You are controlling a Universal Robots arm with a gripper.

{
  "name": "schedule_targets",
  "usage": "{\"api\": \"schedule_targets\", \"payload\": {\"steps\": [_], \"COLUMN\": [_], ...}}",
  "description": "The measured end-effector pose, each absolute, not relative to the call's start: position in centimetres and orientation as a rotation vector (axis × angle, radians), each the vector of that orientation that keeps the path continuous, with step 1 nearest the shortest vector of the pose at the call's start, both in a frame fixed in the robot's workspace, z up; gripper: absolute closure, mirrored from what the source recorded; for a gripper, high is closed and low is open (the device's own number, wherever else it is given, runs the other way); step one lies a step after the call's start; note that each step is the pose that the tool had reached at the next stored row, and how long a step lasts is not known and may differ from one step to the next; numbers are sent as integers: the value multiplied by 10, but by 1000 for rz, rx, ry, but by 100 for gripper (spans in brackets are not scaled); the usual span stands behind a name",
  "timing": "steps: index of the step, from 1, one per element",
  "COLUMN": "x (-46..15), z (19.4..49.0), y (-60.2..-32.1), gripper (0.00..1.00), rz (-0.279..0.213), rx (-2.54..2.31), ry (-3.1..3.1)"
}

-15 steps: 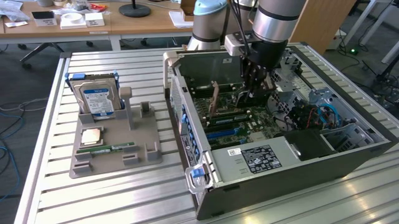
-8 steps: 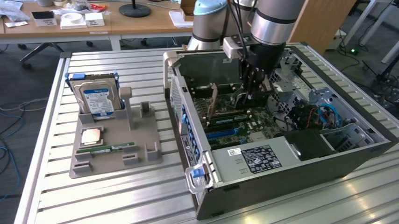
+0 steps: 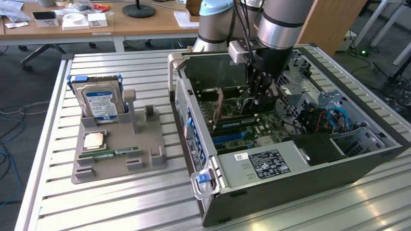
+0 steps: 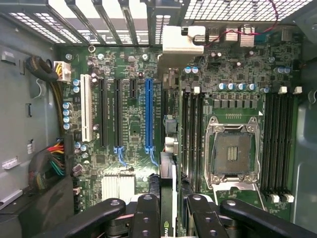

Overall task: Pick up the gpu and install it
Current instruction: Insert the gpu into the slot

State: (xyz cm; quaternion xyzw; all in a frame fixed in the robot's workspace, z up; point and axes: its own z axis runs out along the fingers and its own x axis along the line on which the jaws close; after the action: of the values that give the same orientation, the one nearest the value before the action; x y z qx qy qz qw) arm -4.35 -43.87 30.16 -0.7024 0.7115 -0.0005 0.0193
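The tool (image 4: 171, 214) is opening around the gpu (image 4: 167, 178), a thin card seen edge-on, with a green logo strip and a silver end bracket (image 4: 181, 43). It sits inside the open computer case (image 3: 289, 163) on the bench (image 3: 115, 202), over the motherboard (image 4: 124, 129) and just beside the blue slot (image 4: 148, 114).

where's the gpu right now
The gpu is inside the open computer case on the exterior view's right, edge-on between the gripper's opening fingers above the motherboard, between the blue slot and black memory slots.
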Motion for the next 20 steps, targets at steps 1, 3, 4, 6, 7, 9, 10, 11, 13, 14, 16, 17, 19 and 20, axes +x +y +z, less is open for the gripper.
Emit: {"api": "schedule_targets", "payload": {"steps": [1,3,4,6,7,9,10,11,13,14,16,17,19,20], "x": [-44,-44,-44,-44,-44,-44,-44,-44,-45,-45,-46,-46,-46,-47], "z": [302,301,301,300,299,299,298,298,297,297,296,295,294,293], "y": [-440,-442,-442,-443,-443,-445,-446,-446,-448,-448,-449,-449,-449,-449], "gripper": [74,74,74,74,74,74,74,74,74,74,74,74,74,74], "rz": [-2,-2,-2,-3,-3,-3,-3,-4,-4,-3,-4,-4,-4,-4], "rx": [-2180,-2180,-2180,-2179,-2179,-2179,-2179,-2179,-2179,-2179,-2179,-2179,-2179,-2179], "ry": [2208,2208,2208,2208,2208,2207,2207,2207,2207,2207,2207,2207,2207,2207]}}
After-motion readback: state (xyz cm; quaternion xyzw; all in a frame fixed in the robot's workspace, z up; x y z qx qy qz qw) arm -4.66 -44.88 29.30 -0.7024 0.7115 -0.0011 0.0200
